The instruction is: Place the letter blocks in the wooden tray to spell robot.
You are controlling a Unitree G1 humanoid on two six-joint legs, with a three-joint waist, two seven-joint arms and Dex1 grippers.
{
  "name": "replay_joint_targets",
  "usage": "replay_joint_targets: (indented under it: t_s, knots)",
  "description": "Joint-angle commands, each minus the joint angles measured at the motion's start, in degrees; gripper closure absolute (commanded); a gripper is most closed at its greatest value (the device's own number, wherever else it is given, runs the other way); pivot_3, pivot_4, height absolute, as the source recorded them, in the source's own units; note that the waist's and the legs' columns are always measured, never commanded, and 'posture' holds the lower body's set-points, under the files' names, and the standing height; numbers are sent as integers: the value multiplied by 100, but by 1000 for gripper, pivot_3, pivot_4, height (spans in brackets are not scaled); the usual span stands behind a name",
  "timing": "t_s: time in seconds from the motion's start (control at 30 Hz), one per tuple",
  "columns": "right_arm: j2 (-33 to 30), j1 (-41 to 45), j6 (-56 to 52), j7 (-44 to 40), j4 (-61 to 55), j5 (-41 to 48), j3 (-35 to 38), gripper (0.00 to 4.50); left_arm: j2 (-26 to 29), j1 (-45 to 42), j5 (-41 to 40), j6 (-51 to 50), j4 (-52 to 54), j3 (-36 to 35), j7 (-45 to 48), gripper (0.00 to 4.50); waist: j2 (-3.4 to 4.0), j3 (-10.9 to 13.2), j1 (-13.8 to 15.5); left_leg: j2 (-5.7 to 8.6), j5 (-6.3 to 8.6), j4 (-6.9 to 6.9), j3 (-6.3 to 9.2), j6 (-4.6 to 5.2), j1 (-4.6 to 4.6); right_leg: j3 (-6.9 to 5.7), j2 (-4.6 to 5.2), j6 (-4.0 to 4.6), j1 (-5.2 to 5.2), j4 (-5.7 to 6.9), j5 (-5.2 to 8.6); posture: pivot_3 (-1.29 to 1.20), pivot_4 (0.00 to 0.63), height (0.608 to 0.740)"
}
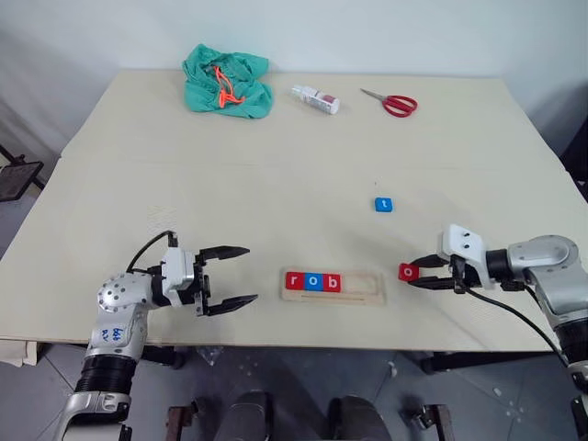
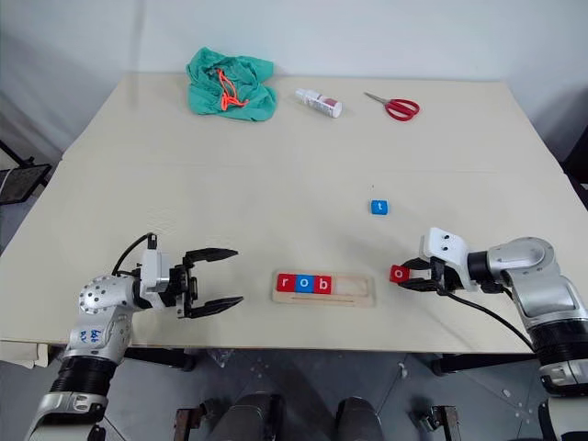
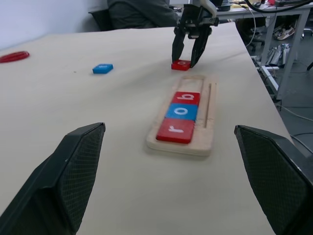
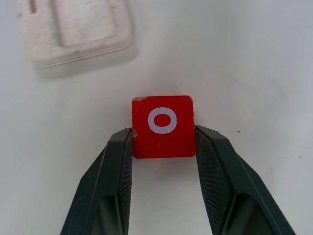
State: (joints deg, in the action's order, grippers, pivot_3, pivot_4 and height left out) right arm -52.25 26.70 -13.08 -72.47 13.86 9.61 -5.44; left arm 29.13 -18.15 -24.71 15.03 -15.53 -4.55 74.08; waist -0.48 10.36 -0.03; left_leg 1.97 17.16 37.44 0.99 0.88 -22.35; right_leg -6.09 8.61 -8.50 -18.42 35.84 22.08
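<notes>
Nearest, lower left of the head view: left gripper (image 1: 230, 277) over the worktop (image 1: 276, 184), fingers wide apart, empty, aimed at the tray.

Lower centre: tray (image 1: 366, 288) flat on the worktop near its front edge, long side across the frame. In its left part, three blocks side by side and touching: red r (image 1: 294, 281), blue o (image 1: 313, 282), red b (image 1: 332, 283). Right part of the tray bare.

Lower right: right gripper (image 1: 418, 273) low at the worktop, fingers (image 4: 120, 161) against both sides of the red o (image 4: 163, 126), pads touching its edges. Block flat on the worktop, letter up, just right of the tray's end and apart from it. In the left wrist view, same gripper (image 3: 190, 54) upright over that block (image 3: 181, 64), beyond the tray's far end.

Middle right, farther back: blue t (image 1: 383, 204) alone on the worktop, well apart from tray and grippers.

Top of the frame, along the far edge: crumpled green cloth (image 1: 226, 81) with an orange cord at upper left; small white bottle (image 1: 316, 99) lying on its side near upper centre; red-handled scissors (image 1: 391, 103) to its right.

In the left wrist view, upper centre behind the worktop: a person (image 3: 139, 13) in dark clothing.
</notes>
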Motion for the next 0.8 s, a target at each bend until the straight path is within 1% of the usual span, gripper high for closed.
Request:
replay_joint_targets:
  t_s: [0.03,0.23,0.3,0.43,0.57,0.8]
  knots:
    - [34,21,-728,386,-893,367,470,3051,-50,-95,-40,103,-114,-17,45,0,1,1,2,0,0,-1,0,0,0,0,0,0,-2,1,0,0,150,740]
    - [227,-59,-1805,917,-2082,832,700,3051,-109,-214,-32,129,-276,12,142,0,1,1,18,1,1,-2,3,-1,-2,-1,0,0,-2,1,0,0,150,740]
    - [272,-59,-2273,1026,-2606,1020,590,3051,-112,-320,-15,169,-431,36,233,0,0,1,25,2,1,0,4,-1,-3,-1,1,0,-2,1,0,0,150,740]
    - [244,-211,-2728,1016,-3301,1158,190,3051,-137,-498,-5,231,-644,70,361,0,0,1,42,3,1,0,8,-1,-4,-2,0,0,-3,1,0,0,150,740]
    - [278,-282,-2678,1078,-3343,1050,-55,3051,-147,-535,-18,219,-698,124,497,0,0,1,45,6,1,0,6,-1,-4,-1,1,0,-2,1,0,0,150,740]
    - [233,-282,-2389,1087,-2968,675,-472,3051,-13,-383,-26,135,-606,174,785,0,1,1,10,5,1,-2,6,-1,-3,-2,1,0,-3,2,0,0,150,740]
